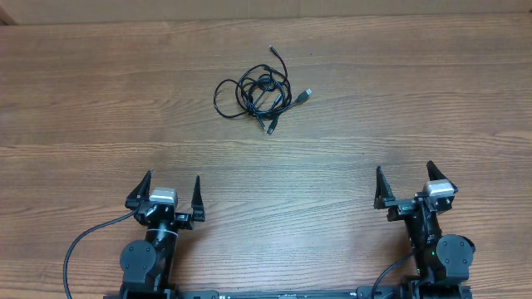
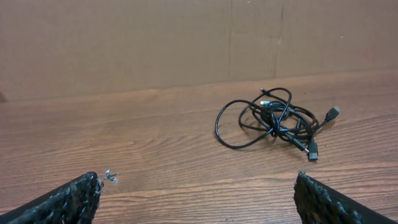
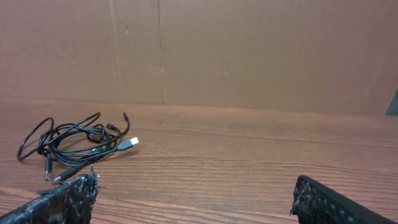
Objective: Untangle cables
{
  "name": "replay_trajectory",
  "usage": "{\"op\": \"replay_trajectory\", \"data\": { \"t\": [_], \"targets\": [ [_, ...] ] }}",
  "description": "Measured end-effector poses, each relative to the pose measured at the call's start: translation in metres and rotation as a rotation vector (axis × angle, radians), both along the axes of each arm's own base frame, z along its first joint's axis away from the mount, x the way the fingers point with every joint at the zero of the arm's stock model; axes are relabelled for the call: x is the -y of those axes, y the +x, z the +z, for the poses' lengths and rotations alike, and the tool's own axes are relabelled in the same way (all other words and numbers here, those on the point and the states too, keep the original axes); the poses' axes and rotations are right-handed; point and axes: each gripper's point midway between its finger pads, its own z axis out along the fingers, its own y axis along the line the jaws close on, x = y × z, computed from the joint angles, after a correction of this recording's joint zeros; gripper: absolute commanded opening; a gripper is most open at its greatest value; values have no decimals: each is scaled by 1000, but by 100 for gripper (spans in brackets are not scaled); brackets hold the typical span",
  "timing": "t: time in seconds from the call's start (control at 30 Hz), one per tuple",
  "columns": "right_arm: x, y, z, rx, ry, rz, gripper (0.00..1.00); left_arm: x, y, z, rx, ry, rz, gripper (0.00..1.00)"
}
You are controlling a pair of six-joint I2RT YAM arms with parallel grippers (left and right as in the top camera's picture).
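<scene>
The cables (image 1: pixel 260 90) lie as one tangled bundle of thin black cords on the far middle of the wooden table, with a silvery plug (image 1: pixel 306 94) sticking out to the right. The left wrist view shows the cables (image 2: pixel 273 119) ahead and to the right; the right wrist view shows the cables (image 3: pixel 71 144) ahead at the left. My left gripper (image 1: pixel 174 182) sits near the front left, open and empty, far from the bundle. My right gripper (image 1: pixel 404 173) sits near the front right, also open with nothing between its fingers.
A brown cardboard wall (image 2: pixel 186 43) stands along the table's far edge. A thick black arm cable (image 1: pixel 83 245) curves off the left gripper at the front left.
</scene>
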Motion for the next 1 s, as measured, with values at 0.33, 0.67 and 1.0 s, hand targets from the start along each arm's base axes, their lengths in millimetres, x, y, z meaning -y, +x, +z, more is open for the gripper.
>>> {"op": "replay_trajectory", "data": {
  "t": [0.33, 0.67, 1.0],
  "targets": [
    [0, 0, 0, 0, 0, 0, 100, 0, 0, 0, 0, 0, 0, 100],
    [-3, 0, 0, 0, 1, 17, 100, 0, 0, 0, 0, 0, 0, 99],
    [-3, 0, 1, 5, 1, 20, 100, 0, 0, 0, 0, 0, 0, 100]
  ]
}}
